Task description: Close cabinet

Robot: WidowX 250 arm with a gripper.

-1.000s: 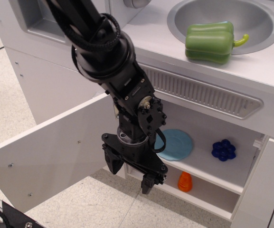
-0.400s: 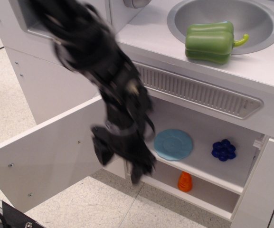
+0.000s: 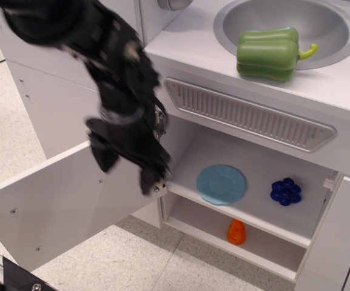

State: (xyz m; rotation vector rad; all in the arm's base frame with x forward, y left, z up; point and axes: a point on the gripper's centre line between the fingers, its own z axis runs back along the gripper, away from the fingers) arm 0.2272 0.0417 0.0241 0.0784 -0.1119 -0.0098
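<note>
The white cabinet stands open under the counter, with one inner shelf. Its flat white door is swung wide open to the left, inner face up toward the camera. My black gripper hangs in front of the door's hinge side, just left of the cabinet opening. Its two fingers point down and stand apart, holding nothing. The image of the arm is motion-blurred. The door's handle is hidden.
On the shelf lie a blue plate and blue grapes; an orange cone stands below. A green pepper sits at the sink's front rim. A grey vent panel runs above the opening. Another white door is at the right.
My arm and gripper have swung left and up, from in front of the cabinet opening to over the open door. The door has not visibly moved.
</note>
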